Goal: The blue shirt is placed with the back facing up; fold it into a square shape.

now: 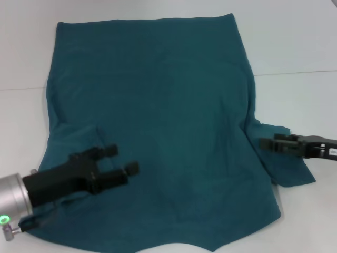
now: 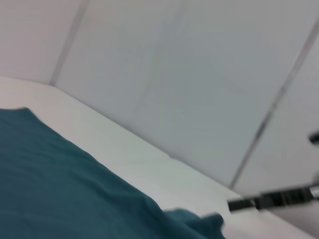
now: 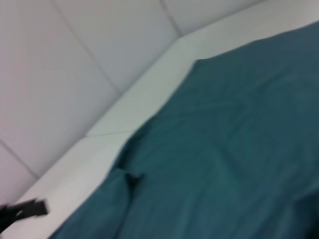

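The blue shirt (image 1: 158, 116) lies spread flat on the white table (image 1: 295, 47), with the hem at the far side. Its left sleeve is folded in over the body, and its right sleeve (image 1: 287, 168) sticks out on the table. My left gripper (image 1: 122, 159) is open and empty, hovering over the shirt's near left part. My right gripper (image 1: 266, 143) is at the inner edge of the right sleeve, well above the cloth. The shirt also shows in the left wrist view (image 2: 60, 189) and the right wrist view (image 3: 229, 149).
A seam line (image 1: 295, 73) crosses the white table behind the right sleeve. Pale wall panels (image 2: 199, 74) stand beyond the table's far edge. The right gripper shows as a dark bar in the left wrist view (image 2: 264, 200).
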Motion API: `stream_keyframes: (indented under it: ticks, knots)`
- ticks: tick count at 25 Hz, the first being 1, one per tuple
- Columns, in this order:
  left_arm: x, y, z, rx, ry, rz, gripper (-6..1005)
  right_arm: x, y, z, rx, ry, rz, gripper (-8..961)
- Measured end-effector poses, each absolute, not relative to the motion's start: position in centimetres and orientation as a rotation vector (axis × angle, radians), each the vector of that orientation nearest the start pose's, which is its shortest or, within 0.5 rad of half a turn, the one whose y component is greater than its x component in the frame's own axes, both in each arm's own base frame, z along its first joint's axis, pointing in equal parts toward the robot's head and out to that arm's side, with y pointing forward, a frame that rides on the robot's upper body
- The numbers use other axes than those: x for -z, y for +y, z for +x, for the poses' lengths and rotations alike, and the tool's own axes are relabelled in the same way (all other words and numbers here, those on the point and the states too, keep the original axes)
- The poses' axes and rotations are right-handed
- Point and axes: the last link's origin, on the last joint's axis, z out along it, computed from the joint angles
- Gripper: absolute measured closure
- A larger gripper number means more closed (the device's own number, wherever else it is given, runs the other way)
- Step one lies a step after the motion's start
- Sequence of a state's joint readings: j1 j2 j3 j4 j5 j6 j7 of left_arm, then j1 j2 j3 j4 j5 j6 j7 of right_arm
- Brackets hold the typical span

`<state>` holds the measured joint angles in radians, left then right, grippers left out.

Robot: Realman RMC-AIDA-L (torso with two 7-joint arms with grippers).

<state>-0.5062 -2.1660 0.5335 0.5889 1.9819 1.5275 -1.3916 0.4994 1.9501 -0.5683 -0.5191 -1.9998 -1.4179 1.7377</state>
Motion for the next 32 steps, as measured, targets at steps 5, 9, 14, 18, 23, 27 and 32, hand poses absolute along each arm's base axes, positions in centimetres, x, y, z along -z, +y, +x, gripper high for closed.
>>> stream_keyframes:
  ticks: [5,9,14,18,23,27,32]
  knots:
    - [4.2,31.3,-25.6,0.851,-0.731,-2.668,90,-6.5,34.3,33.8,-0.662,1.384,-2.235,56]
    - [5.1,30.7,-25.1,0.809,-0.616,-2.750,78,-7.3,34.6,34.8,-0.604,1.474,-2.141,56]
    - [5.5,30.6,-25.0,0.781,-0.577,-2.781,77,-7.4,35.1,35.6,-0.540,1.548,-2.048,57]
    - [5.7,30.5,-24.9,0.769,-0.567,-2.799,77,-7.1,35.4,35.4,-0.531,1.546,-2.049,57]
    - [5.9,30.4,-25.0,0.747,-0.565,-2.816,78,-6.4,35.8,35.2,-0.511,1.525,-2.051,57]
    - [6.0,30.4,-25.1,0.741,-0.570,-2.819,78,-5.2,35.9,35.2,-0.470,1.513,-2.055,57]
    - [6.0,30.4,-25.1,0.738,-0.574,-2.817,78,-4.5,35.6,35.4,-0.457,1.493,-2.069,57]
